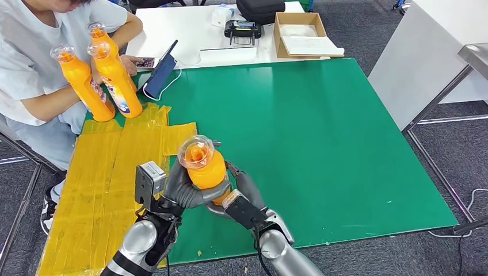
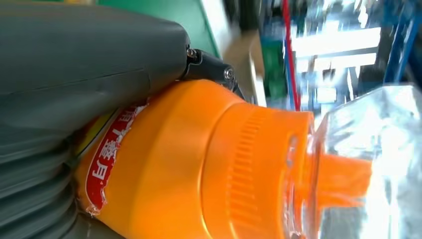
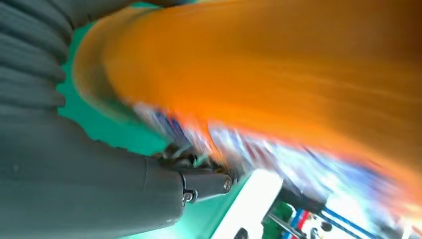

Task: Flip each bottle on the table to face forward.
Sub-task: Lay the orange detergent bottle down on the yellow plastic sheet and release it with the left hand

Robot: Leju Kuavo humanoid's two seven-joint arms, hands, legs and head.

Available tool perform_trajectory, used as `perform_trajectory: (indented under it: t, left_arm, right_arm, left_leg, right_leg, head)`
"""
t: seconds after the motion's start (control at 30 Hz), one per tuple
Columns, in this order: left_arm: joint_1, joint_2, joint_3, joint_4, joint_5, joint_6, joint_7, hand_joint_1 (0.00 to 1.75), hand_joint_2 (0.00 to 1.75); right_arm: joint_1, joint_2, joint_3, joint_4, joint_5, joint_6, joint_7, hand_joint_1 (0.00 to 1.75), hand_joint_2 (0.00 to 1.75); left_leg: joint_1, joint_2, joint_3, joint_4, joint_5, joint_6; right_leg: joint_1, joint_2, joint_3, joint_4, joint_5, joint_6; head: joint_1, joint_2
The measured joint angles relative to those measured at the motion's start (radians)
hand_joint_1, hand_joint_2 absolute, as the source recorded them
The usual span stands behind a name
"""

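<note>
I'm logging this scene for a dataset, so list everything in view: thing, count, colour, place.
held bottle: 1, orange with clear cap, gripped by the left robot hand above the green mat's near edge
other bottles: 3, orange, clear caps, at the mat's far left, in front of the person
green mat: 1, green, covering the table
yellow tape patch: 1, yellow, left part of the table
white table: 1, white, beyond the mat
cardboard box: 1, brown, on the white table
black bag: 1, black, far edge of the white table
black device: 1, beside the box
person: 1, light shirt, seated far left
left hand: grey, wraps the bottle
right hand: grey, open beside the bottle
</note>
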Motion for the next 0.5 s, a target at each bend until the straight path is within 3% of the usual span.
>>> perform_trajectory:
  t: [0.13,0.27,0.37,0.5]
  left_arm:
    - [0.001,0.011,0.029,-0.010,-0.205,0.185,-0.025,1.75,1.75]
    - [0.000,0.013,0.036,-0.013,-0.280,0.239,-0.026,1.75,1.75]
    - [-0.006,0.035,0.070,-0.023,-0.468,0.328,0.007,1.75,1.75]
    - [-0.012,0.055,0.101,-0.030,-0.662,0.396,0.063,1.75,1.75]
  right_arm:
    - [0.038,-0.013,-0.024,-0.092,-0.049,-0.015,-0.015,0.00,0.00]
    - [0.048,-0.017,-0.031,-0.116,-0.060,-0.018,-0.019,0.00,0.00]
    - [0.094,-0.032,-0.068,-0.229,-0.098,-0.018,-0.024,0.00,0.00]
    - [0.138,-0.049,-0.102,-0.346,-0.119,-0.016,-0.034,0.00,1.75]
  left_leg:
    - [0.000,0.000,0.000,0.000,0.000,0.000]
    - [0.000,0.000,0.000,0.000,0.000,0.000]
    - [0.000,0.000,0.000,0.000,0.000,0.000]
    - [0.000,0.000,0.000,0.000,0.000,0.000]
  right_leg:
    - [0.000,0.000,0.000,0.000,0.000,0.000]
    - [0.000,0.000,0.000,0.000,0.000,0.000]
    - [0.000,0.000,0.000,0.000,0.000,0.000]
    - [0.000,0.000,0.000,0.000,0.000,0.000]
  head:
    - [0.000,0.000]
    - [0.000,0.000]
    - [0.000,0.000]
    - [0.000,0.000]
